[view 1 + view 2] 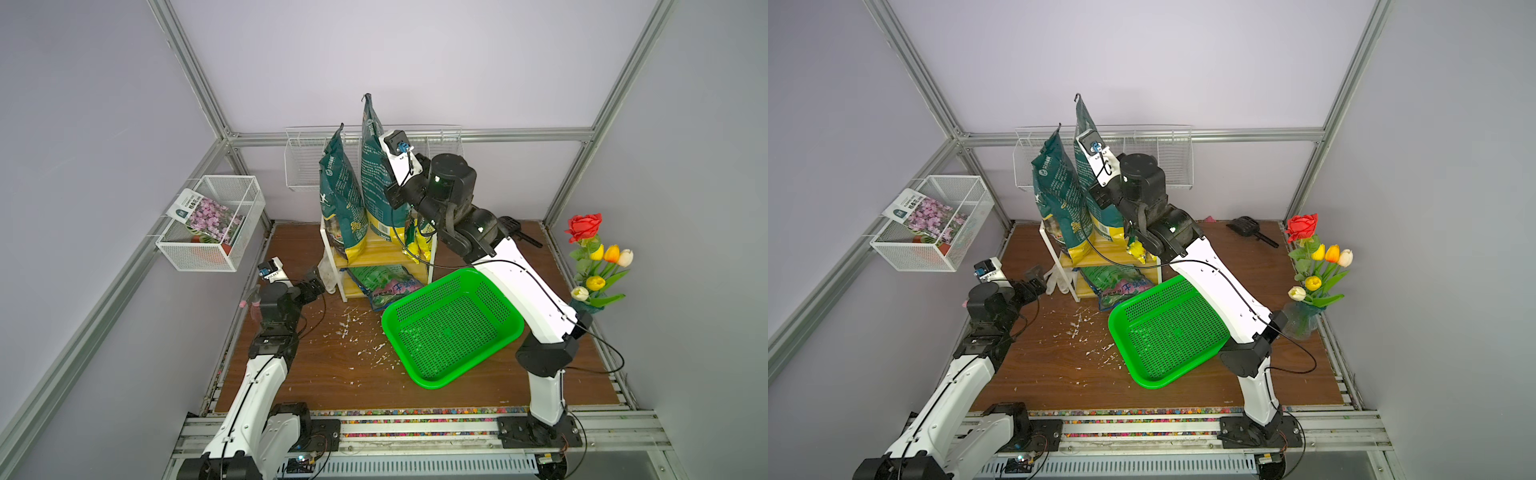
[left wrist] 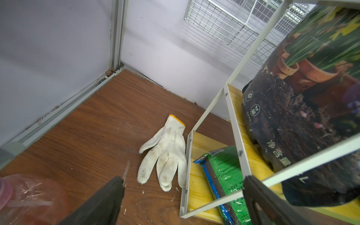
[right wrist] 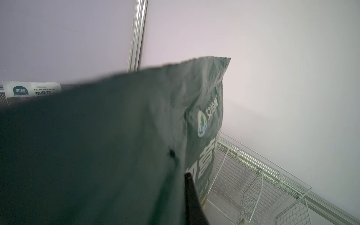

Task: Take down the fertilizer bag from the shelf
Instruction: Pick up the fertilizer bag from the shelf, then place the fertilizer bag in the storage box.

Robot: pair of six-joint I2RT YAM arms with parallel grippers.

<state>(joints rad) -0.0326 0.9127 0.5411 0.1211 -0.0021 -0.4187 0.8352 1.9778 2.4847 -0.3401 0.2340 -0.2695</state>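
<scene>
Two tall dark green bags with yellow bottoms stand on the top board of the shelf (image 1: 380,254) (image 1: 1100,254). My right gripper (image 1: 392,196) (image 1: 1100,195) is shut on the side of the taller fertilizer bag (image 1: 374,166) (image 1: 1084,137). In the right wrist view this bag (image 3: 87,146) fills the lower left of the picture, with one black finger (image 3: 191,194) against it. The other bag (image 1: 338,195) (image 3: 206,120) stands just left of it. My left gripper (image 1: 314,280) (image 2: 184,181) hangs open, low by the shelf's left legs (image 2: 231,124), holding nothing.
A green perforated basket (image 1: 451,328) lies tilted in front of the shelf under my right arm. A green packet (image 1: 386,282) (image 2: 228,175) lies on the lower board. A white glove (image 2: 167,153) and a pink bottle (image 2: 29,194) lie near my left gripper. Wire baskets (image 1: 212,224) hang on the walls, and a flower vase (image 1: 594,266) stands far right.
</scene>
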